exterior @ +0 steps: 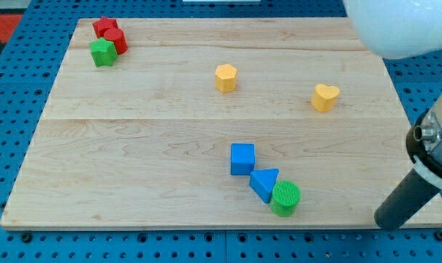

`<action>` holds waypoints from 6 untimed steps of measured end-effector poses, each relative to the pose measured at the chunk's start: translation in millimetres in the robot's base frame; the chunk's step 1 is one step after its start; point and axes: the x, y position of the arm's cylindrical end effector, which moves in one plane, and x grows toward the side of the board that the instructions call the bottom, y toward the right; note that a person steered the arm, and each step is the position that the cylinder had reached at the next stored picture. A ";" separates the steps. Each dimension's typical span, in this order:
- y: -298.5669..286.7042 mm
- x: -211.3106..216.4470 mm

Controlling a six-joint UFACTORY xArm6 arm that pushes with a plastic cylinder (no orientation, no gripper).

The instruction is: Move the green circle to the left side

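The green circle (pixel 286 198) stands near the board's bottom edge, right of centre, touching the blue triangle (pixel 264 183). A blue square (pixel 242 158) sits just up and left of the triangle. My rod comes in from the view's right, and my tip (pixel 385 220) rests near the board's bottom right corner, well to the right of the green circle and apart from every block.
A yellow hexagon (pixel 226 77) and a yellow heart (pixel 325 96) lie in the upper middle and upper right. At the top left a green star (pixel 101 52) touches a red cylinder (pixel 115 40) and a red star (pixel 103 28). The wooden board (pixel 133 146) lies on blue pegboard.
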 end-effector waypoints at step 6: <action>-209.1 -49.1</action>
